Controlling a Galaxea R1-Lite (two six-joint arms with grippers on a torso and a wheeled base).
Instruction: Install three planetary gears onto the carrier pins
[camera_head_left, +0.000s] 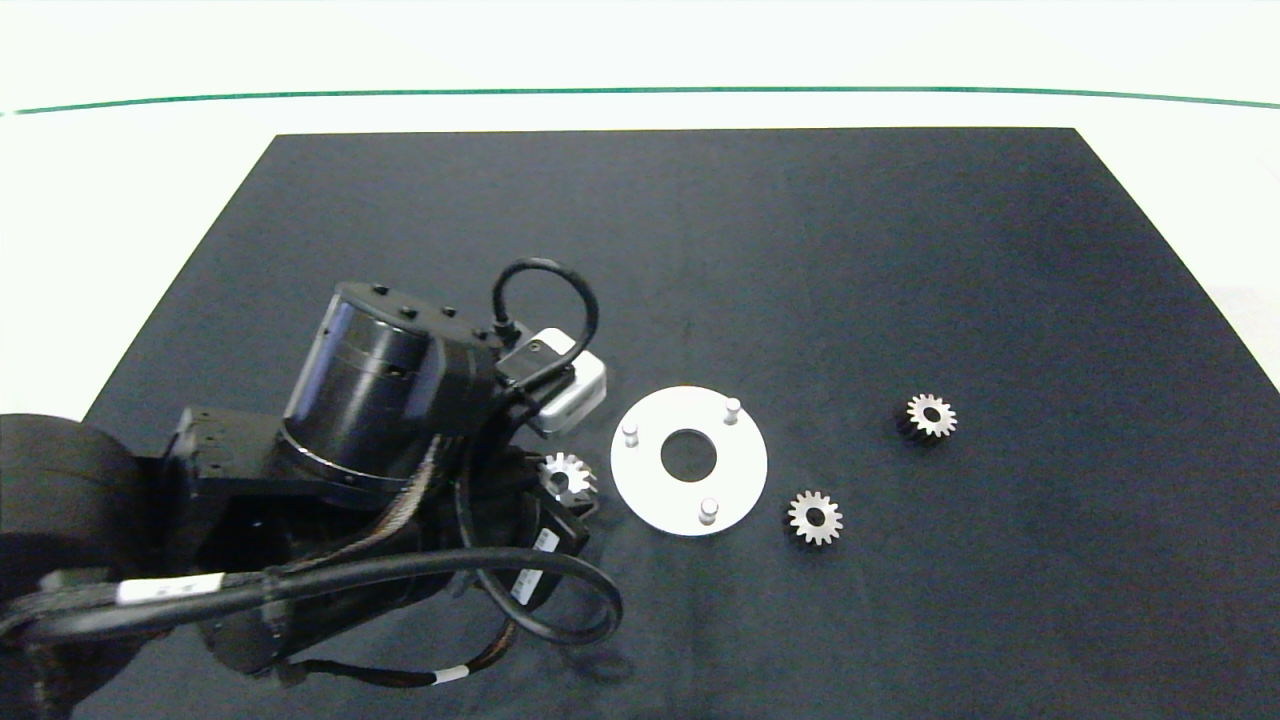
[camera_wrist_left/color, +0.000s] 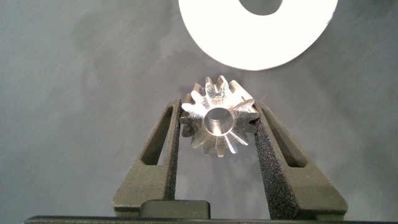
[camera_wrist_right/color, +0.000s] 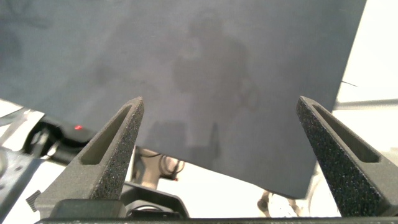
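Observation:
A white carrier disc (camera_head_left: 650, 487) lies on the dark mat with three upright carrier pins (camera_head_left: 731, 409), all bare. My left gripper (camera_head_left: 568, 490) sits just left of the disc, shut on a silver planetary gear (camera_wrist_left/color: 217, 122) held between its two fingers. The disc's edge (camera_wrist_left/color: 261, 43) shows just beyond that gear in the left wrist view. Two more planetary gears lie flat on the mat right of the disc, one close by (camera_head_left: 815, 517) and one farther off (camera_head_left: 930, 416). My right gripper (camera_wrist_right/color: 221, 140) is open over the mat's edge, out of the head view.
The black mat (camera_head_left: 700, 250) covers most of the white table, whose far side carries a green line (camera_head_left: 640, 92). My left arm's body and cables (camera_head_left: 380, 560) fill the lower left of the mat.

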